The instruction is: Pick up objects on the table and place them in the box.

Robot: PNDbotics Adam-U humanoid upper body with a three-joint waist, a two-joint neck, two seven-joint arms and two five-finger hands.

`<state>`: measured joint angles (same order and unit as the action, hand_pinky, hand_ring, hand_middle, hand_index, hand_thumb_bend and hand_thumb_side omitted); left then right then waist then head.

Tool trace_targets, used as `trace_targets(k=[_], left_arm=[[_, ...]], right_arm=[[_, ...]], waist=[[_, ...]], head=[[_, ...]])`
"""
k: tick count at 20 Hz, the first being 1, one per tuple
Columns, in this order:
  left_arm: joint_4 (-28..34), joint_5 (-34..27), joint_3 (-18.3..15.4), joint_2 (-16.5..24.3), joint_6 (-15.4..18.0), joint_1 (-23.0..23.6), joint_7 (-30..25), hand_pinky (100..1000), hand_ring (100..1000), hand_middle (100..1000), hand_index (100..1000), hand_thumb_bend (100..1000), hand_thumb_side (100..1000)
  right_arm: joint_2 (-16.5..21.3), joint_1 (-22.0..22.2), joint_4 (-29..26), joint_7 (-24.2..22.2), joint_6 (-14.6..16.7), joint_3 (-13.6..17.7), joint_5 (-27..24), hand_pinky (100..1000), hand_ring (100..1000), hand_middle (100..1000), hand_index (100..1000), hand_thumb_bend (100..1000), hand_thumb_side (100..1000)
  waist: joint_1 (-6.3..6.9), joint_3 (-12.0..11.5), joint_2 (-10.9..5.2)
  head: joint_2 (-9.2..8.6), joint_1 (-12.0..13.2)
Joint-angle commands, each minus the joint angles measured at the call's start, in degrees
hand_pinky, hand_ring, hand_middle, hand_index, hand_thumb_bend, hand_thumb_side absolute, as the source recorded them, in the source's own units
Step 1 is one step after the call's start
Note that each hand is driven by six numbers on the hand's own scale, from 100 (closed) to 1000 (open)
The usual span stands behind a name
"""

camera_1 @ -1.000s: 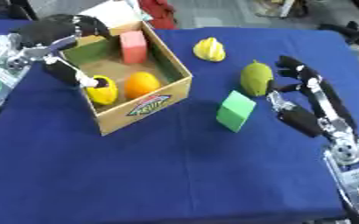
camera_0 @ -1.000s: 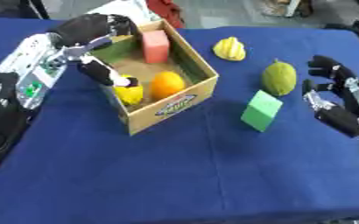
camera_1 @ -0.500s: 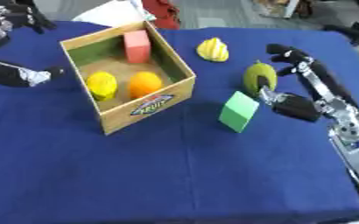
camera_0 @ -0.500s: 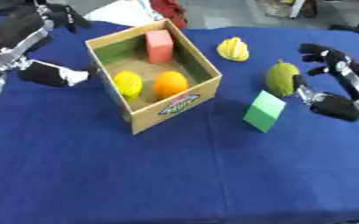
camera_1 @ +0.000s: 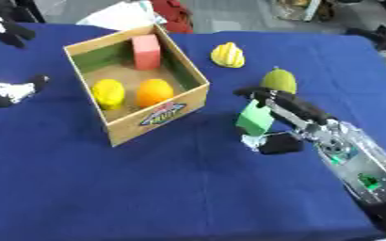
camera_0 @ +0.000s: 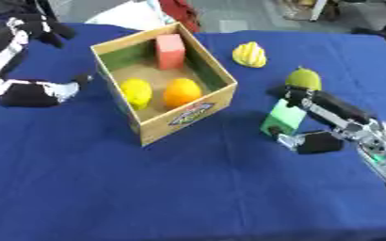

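An open cardboard box [camera_0: 195, 110] left of centre holds a pink block [camera_0: 170, 50], a yellow fruit [camera_0: 136, 92] and an orange [camera_0: 181, 92]. To its right a green block [camera_0: 281, 118] stands on the blue cloth. My right hand [camera_0: 332, 117] reaches it from the right: the fingers [camera_0: 299, 95] lie over its top and the thumb [camera_0: 301, 141] sits just below it, open around it. A green fruit [camera_0: 304, 77] lies behind the hand and a yellow ribbed fruit [camera_0: 249, 54] farther back. My left hand [camera_0: 38, 92] hovers left of the box, open and holding nothing.
A blue cloth [camera_0: 188, 188] covers the whole table. My left hand reaches in from the left edge. White paper [camera_0: 126, 16] and a red thing [camera_0: 180, 9] lie beyond the far edge.
My left hand has pulled out of the box to the left, leaving the yellow fruit inside. My right hand has moved left and down onto the green block.
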<state>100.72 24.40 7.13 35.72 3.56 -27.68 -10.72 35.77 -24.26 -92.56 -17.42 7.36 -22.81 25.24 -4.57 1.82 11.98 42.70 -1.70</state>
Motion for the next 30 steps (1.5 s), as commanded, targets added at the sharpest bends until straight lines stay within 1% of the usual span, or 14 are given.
trace_targets(k=[1, 6, 13, 16, 18, 19, 21, 23, 24, 25, 27, 28, 29, 30], left_arm=[[1.44, -3.24, -1.33, 1.01, -0.95, -0.06, -0.5, 726, 643, 665, 791, 436, 449], [1.4, -7.37, -2.09, 1.3, -1.7, 0.52, -1.04, 724, 639, 661, 790, 432, 450], [1.31, -8.24, -2.41, 1.31, -1.93, 1.05, -1.37, 724, 635, 658, 791, 429, 451], [1.2, -8.38, -2.5, 1.18, -2.04, 1.27, -1.26, 722, 633, 656, 790, 424, 451], [1.14, -8.44, -2.46, 1.09, -2.06, 1.39, -1.28, 722, 631, 656, 791, 422, 452], [1.11, -8.46, -2.44, 1.06, -2.05, 1.45, -1.31, 722, 631, 656, 791, 422, 453], [1.08, -8.45, -2.45, 1.02, -2.04, 1.58, -1.35, 722, 630, 656, 791, 420, 453], [1.06, -8.48, -2.48, 1.0, -2.05, 1.69, -1.34, 721, 630, 656, 791, 418, 454], [1.06, -8.52, -2.49, 0.97, -2.05, 1.74, -1.33, 721, 629, 656, 791, 418, 454], [1.07, -8.56, -2.5, 0.94, -2.05, 1.78, -1.33, 720, 629, 656, 791, 417, 455], [1.05, -8.6, -2.55, 0.89, -2.07, 1.89, -1.33, 720, 628, 656, 792, 415, 456], [1.03, -8.62, -2.59, 0.85, -2.09, 1.95, -1.29, 720, 628, 656, 792, 414, 456], [1.03, -8.65, -2.63, 0.82, -2.1, 2.01, -1.27, 720, 628, 656, 792, 414, 456], [1.04, -8.7, -2.67, 0.78, -2.11, 2.08, -1.24, 719, 628, 656, 792, 412, 456]], right_arm=[[1.94, -1.52, 1.17, -3.09, -0.3, -0.97, 1.62, 856, 991, 961, 998, 216, 476], [1.56, -2.97, 2.25, -7.65, -3.21, 2.13, 5.95, 880, 1000, 961, 999, 232, 477], [0.51, -3.05, 2.68, -13.9, -5.58, 6.81, 11.52, 892, 1000, 960, 999, 239, 481], [0.81, -2.98, 3.31, -16.28, -6.37, 7.23, 13.25, 898, 1000, 963, 1000, 250, 486], [0.88, -2.98, 4.38, -17.93, -6.63, 7.01, 14.64, 900, 1000, 963, 1000, 282, 442], [0.85, -2.96, 4.94, -18.72, -6.62, 6.87, 15.34, 899, 1000, 965, 1000, 262, 483], [0.72, -2.9, 5.91, -20.11, -6.27, 6.59, 16.52, 879, 989, 960, 1000, 264, 463], [0.61, -2.91, 6.4, -20.58, -5.86, 6.56, 17.62, 814, 933, 935, 983, 232, 402], [0.57, -2.96, 6.42, -20.37, -5.62, 6.63, 18.22, 755, 879, 907, 962, 202, 359], [0.55, -3.01, 6.33, -19.8, -5.42, 6.76, 18.78, 667, 796, 845, 914, 130, 256], [0.59, -3.25, 5.46, -18.15, -5.2, 7.37, 19.94, 518, 654, 733, 809, 100, 100], [0.61, -3.46, 4.62, -17.17, -5.3, 7.95, 20.45, 450, 586, 668, 763, 100, 100], [0.66, -3.62, 3.67, -16.15, -5.5, 8.53, 20.74, 434, 565, 647, 751, 100, 100], [0.72, -3.89, 2.65, -15.14, -5.72, 9.13, 20.71, 381, 508, 597, 724, 100, 100]], waist=[[-0.61, -0.2, -1.76], [-0.6, -0.04, -1.77], [-0.54, 0.03, -1.72], [-0.59, 0.06, -1.8], [-0.63, 0.03, -1.86], [-0.64, 0.01, -1.89], [-0.64, -0.02, -1.94], [-0.63, -0.03, -1.98], [-0.62, -0.05, -1.99], [-0.61, -0.07, -2.0], [-0.61, -0.1, -2.04], [-0.6, -0.11, -2.04], [-0.59, -0.13, -2.05], [-0.58, -0.14, -2.07]], head=[[-0.86, -0.46], [-0.95, -0.38], [-1.19, -0.42], [-1.24, -0.58], [-1.39, -0.6], [-1.45, -0.59], [-1.54, -0.63], [-1.54, -0.68], [-1.55, -0.68], [-1.57, -0.68], [-1.6, -0.61], [-1.65, -0.53], [-1.67, -0.45], [-1.69, -0.39]])
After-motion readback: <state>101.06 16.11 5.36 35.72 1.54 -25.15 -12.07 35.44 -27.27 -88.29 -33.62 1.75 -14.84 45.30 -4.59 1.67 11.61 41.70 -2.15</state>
